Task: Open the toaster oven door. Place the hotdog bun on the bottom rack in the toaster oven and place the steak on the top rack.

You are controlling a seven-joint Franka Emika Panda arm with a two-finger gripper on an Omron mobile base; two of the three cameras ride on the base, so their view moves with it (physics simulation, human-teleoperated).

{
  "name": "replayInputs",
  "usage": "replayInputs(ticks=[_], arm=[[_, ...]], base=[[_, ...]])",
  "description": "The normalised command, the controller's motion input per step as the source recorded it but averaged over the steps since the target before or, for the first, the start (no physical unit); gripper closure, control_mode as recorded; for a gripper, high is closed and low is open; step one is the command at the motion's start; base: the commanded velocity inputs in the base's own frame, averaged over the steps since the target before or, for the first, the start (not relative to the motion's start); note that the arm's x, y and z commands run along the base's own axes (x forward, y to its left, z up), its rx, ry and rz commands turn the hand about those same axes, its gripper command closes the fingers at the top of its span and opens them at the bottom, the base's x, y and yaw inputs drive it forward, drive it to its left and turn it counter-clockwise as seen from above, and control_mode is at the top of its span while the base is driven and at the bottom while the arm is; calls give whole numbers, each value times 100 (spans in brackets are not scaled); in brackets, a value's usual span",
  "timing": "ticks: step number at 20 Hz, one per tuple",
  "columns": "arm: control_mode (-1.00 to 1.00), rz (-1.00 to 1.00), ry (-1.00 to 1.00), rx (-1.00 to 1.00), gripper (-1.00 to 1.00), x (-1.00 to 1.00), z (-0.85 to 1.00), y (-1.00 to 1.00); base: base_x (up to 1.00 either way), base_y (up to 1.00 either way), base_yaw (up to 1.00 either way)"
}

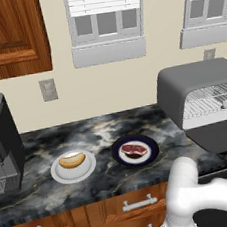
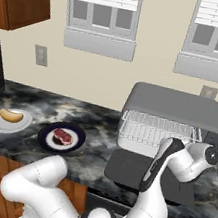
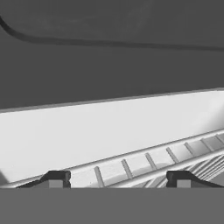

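The grey toaster oven [image 1: 197, 77] [image 2: 177, 105] stands at the right of the counter with its door [image 1: 219, 135] [image 2: 131, 168] folded down flat. Wire racks [image 1: 206, 94] show inside it. My gripper [image 3: 118, 179] is open at the oven's mouth, on its right side, with nothing between the fingertips [image 3: 57, 178]; it faces the pale interior over a wire rack [image 3: 148, 162]. The hotdog bun [image 1: 72, 160] [image 2: 11, 114] lies on a white plate [image 1: 57, 174]. The steak [image 1: 134, 149] [image 2: 62, 136] lies on a dark blue plate [image 1: 151, 153], left of the oven.
A black boxy appliance [image 1: 1, 144] stands at the counter's far left. Wooden drawers [image 1: 132, 206] run under the marble counter [image 1: 102, 132]. A wall cabinet [image 1: 5, 33] hangs upper left, and my arm's elbow [image 2: 37, 179] sits low in front of the counter.
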Motion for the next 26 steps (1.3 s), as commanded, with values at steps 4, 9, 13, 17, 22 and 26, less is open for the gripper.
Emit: replayInputs(ticks=[4,9,13,17,22,26], arm=[[-100,-2,-18,-12,-100,62,-38,66],[-100,-5,-23,-18,-100,35,-27,89],[-100,-8,-27,-20,-100,42,-30,96],[-100,-8,-22,-18,-100,77,0,50],[-100,-6,-20,-18,-100,75,0,50],[-100,-4,-11,-14,-100,57,4,25]], base=[[0,0,0],[0,0,0],[0,0,0],[0,0,0],[0,0,0],[0,0,0]])
